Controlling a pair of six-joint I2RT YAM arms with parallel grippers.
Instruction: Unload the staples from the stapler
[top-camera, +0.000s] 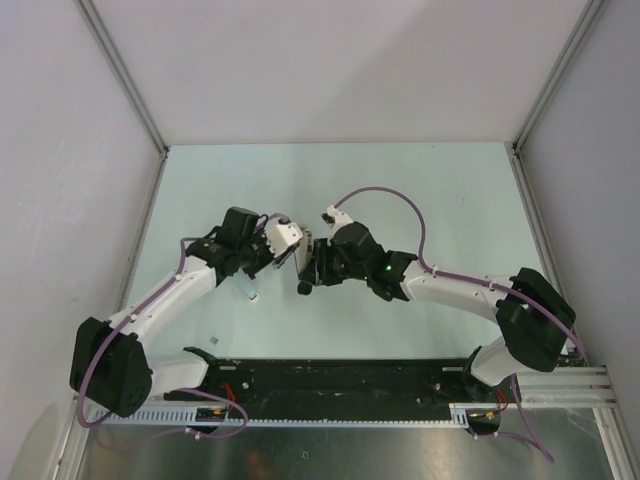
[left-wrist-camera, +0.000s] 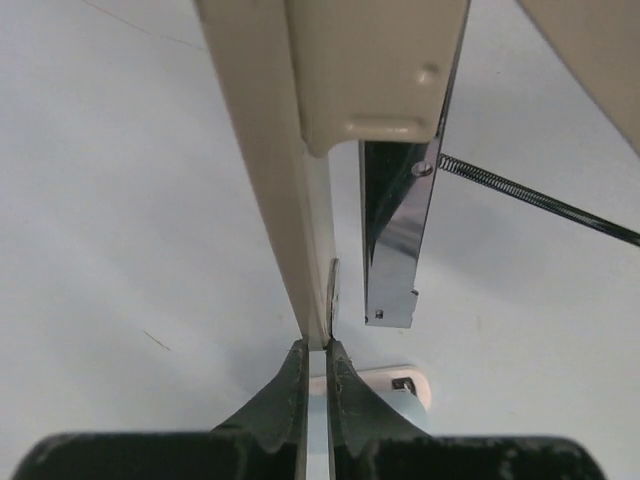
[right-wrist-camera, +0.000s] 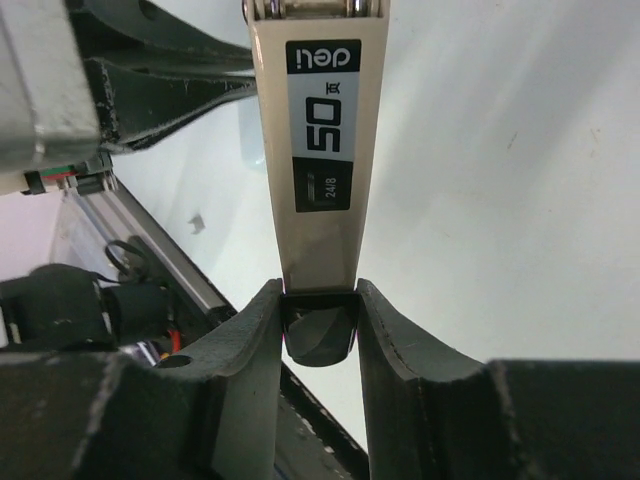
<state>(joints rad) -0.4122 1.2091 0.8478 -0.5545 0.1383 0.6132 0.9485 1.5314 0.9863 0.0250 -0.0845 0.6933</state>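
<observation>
Pale, mint-tinted table (top-camera: 420, 190) fills the enclosure, boxed in by 3 grey-white walls (top-camera: 330, 70). Just 1 loose item lies on it, left of centre: a small whitish piece (top-camera: 251, 291) (too small to identify), while a faint dark scuff (left-wrist-camera: 155, 341) marks the surface. A black mounting rail (top-camera: 340, 378) runs along the near edge.

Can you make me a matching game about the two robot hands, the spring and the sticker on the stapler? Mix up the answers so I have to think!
Things:
1. left hand
2. right hand
3. spring
4. label

What fits:
A. a long thin coil running off to the side
B. shows a big 50
C. pinched shut on a thin edge of the stapler
D. squeezing the stapler's black end

Right pairs: 1-C, 2-D, 3-A, 4-B
</observation>
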